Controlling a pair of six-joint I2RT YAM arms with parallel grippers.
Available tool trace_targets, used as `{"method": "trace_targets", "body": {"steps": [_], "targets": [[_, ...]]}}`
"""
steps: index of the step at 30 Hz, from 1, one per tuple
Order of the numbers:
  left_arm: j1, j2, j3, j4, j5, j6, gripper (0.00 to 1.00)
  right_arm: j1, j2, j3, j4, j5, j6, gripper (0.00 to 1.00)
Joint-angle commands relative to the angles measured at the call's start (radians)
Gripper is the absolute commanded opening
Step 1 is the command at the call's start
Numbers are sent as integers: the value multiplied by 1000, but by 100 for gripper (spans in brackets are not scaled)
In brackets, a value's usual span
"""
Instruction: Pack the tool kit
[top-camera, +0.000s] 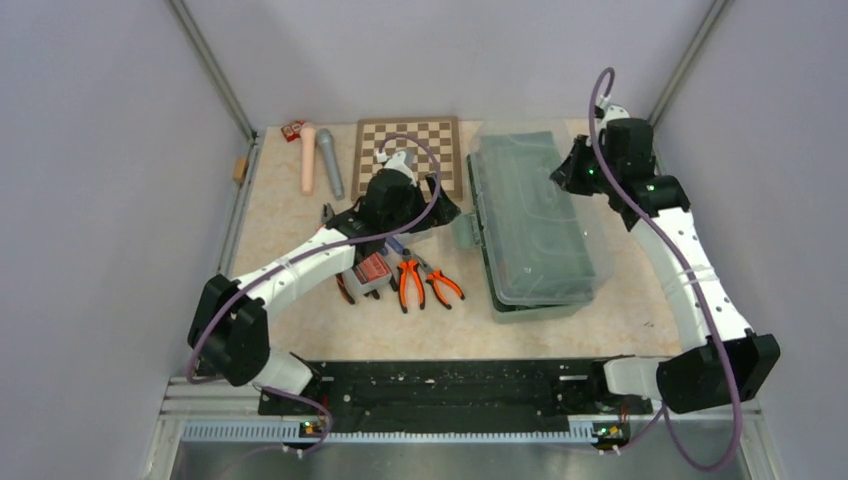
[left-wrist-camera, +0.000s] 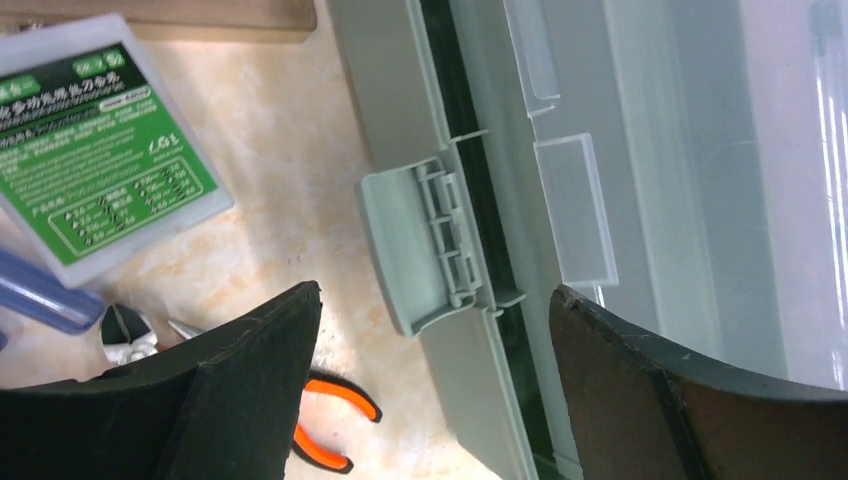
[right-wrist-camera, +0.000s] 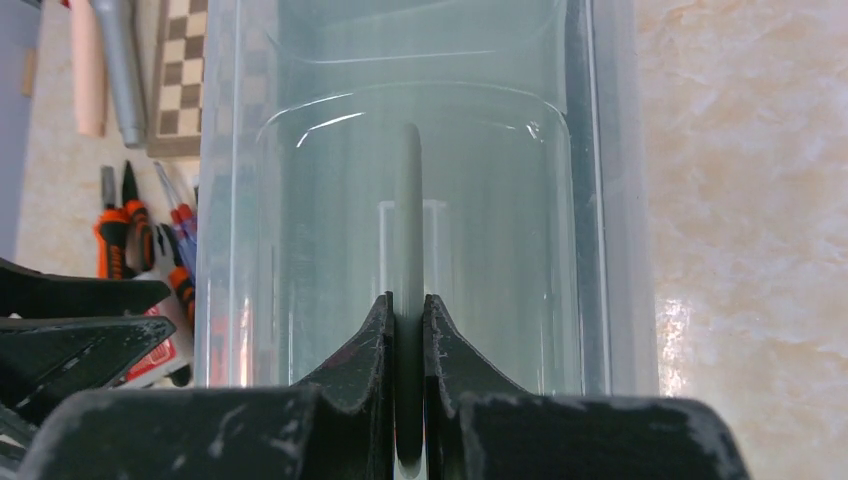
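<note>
Overhead, the toolbox (top-camera: 540, 225) sits right of centre on the table (top-camera: 650, 310) with its lid partly lifted, and the pliers (top-camera: 418, 283) lie loose to its left. Only the right wrist view shows the right gripper (right-wrist-camera: 408, 320) pinched on the lid's thin handle (right-wrist-camera: 408, 200). Only the left wrist view shows the left gripper (left-wrist-camera: 435, 300) spread wide, a flipped-out latch (left-wrist-camera: 420, 240) between its fingers and the green-labelled box (left-wrist-camera: 100, 150) nearby.

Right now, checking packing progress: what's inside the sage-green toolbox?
The sage-green plastic toolbox has a translucent lid; through it no tool shows distinctly; cloudy plastic hides whatever lies within. Orange-handled pliers lie outside on the table.
</note>
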Motion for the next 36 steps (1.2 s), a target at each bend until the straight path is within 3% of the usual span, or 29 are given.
{"method": "trace_targets", "body": {"steps": [1,16,29,36], "targets": [[5,60,117,-25,-22,50,89,-84,-71,9,198,-206,119,0],[13,186,213,-20,15,59,89,-457,-30,-163,459,-651,379,0],[44,27,95,-30,29,62,89,-658,19,-218,529,-772,424,0],[-24,-32,25,38,98,-24,87,-660,-1,-255,556,-769,448,0]]}}
